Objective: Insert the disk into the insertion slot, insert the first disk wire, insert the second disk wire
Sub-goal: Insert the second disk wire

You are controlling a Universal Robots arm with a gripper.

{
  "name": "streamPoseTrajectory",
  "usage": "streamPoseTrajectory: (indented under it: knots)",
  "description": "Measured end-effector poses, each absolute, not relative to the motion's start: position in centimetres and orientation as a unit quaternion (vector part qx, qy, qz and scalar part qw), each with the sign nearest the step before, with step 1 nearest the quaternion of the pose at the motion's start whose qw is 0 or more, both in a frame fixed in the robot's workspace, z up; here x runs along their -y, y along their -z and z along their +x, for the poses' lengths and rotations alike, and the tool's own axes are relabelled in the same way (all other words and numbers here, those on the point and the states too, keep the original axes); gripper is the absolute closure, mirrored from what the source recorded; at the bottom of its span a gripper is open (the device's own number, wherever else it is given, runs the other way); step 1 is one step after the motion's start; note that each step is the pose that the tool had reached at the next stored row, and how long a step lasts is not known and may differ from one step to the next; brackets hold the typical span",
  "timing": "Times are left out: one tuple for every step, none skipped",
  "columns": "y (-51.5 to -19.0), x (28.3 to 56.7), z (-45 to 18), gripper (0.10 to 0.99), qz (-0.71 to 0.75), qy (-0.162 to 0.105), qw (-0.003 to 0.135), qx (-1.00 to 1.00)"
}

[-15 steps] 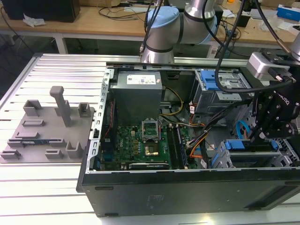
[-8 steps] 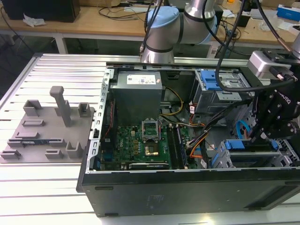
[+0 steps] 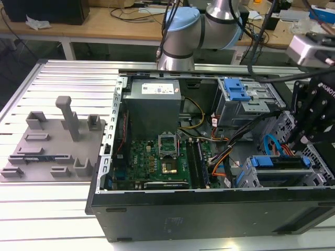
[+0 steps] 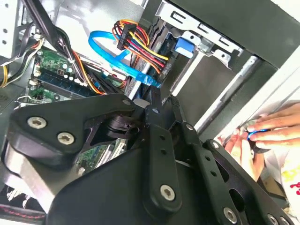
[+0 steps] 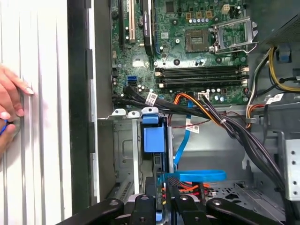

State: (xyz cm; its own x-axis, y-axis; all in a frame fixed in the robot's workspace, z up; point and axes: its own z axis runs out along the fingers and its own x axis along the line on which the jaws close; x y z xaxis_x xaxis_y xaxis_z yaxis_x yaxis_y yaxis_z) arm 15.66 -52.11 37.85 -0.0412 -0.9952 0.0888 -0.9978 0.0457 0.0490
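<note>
The disk, edged by its bright blue carrier, sits inside the low grey insertion slot at the case's front corner on the exterior view's right. My black gripper hangs just above it. In the second wrist view my gripper is part open at the end of a flat blue disk wire that loops up behind it. A red, yellow and black disk wire bundle with a black plug lies beside the carrier's blue tab. The first wrist view shows the gripper, blue wire loop and carrier tab.
The open case holds a green motherboard, a grey power supply and a taller cage with a blue latch. A person's hand rests outside the case wall. A grey fixture plate lies on the exterior view's left.
</note>
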Motion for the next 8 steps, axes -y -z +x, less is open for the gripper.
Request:
streamPoseTrajectory:
  knots:
    - [-38.14, 52.09, 15.66, 0.863, 0.691, -0.013, 0.049, 0.721]
    - [-38.4, 52.09, 15.66, 0.933, 0.691, -0.014, 0.048, 0.721]
    - [-38.63, 52.08, 15.66, 0.933, 0.691, -0.014, 0.048, 0.721]
    - [-38.86, 52.08, 15.66, 0.98, 0.691, -0.014, 0.048, 0.721]
    - [-38.88, 52.08, 15.66, 0.98, 0.691, -0.014, 0.048, 0.722]
    - [-38.89, 52.08, 15.66, 0.98, 0.691, -0.014, 0.048, 0.721]
    - [-38.91, 52.08, 15.66, 0.98, 0.691, -0.014, 0.048, 0.722]
    - [-38.91, 52.08, 15.66, 0.98, 0.691, -0.014, 0.048, 0.722]
